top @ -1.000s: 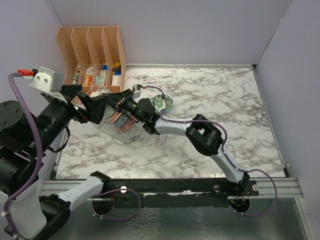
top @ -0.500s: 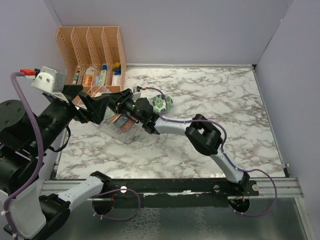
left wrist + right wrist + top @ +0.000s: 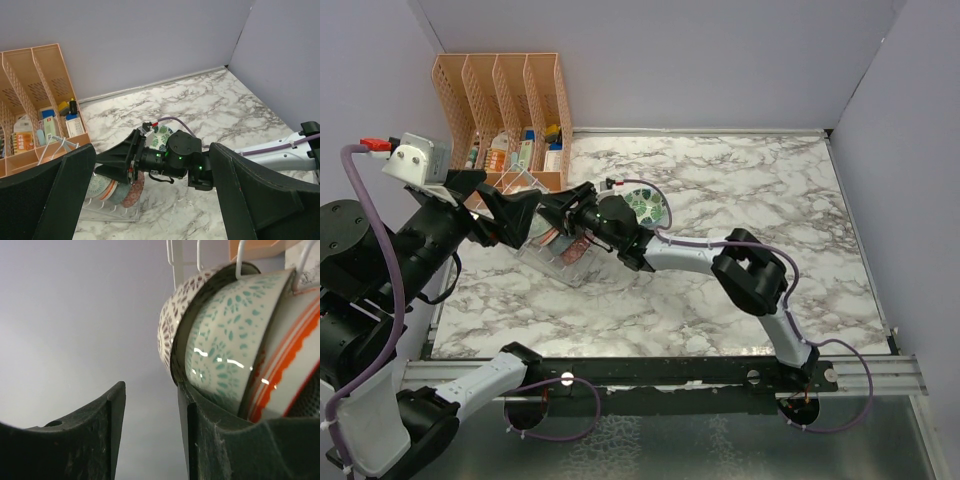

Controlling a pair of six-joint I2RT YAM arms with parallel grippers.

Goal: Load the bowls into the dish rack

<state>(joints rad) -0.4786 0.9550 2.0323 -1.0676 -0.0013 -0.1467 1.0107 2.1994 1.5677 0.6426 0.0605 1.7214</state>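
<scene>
Drawn back a little to the right from a moment ago, the right gripper (image 3: 563,203) hangs over the clear plastic dish rack (image 3: 577,272), jaws parted and empty, beside patterned ceramic bowls (image 3: 225,340) racked on edge. One round green-white bowl (image 3: 650,208) lies just right of the rack. The left gripper (image 3: 518,212) hovers over its left end, spread wide, holding nothing.

Tight at the upper left of the top view: clear plastic dish rack (image 3: 558,258) hemmed in behind by the tall orange slotted organizer (image 3: 505,105) and the purple side wall (image 3: 370,80). Crowded further by the left gripper (image 3: 520,215), spread wide just above, and the right gripper (image 3: 558,205), fingers apart, close beside the bowls standing on edge (image 3: 112,186). Right arm (image 3: 700,258) lying across the middle, small green-white patterned bowl (image 3: 648,207) just beside its wrist. Open marble tabletop (image 3: 790,190) over the whole right side and along the lower edge.
</scene>
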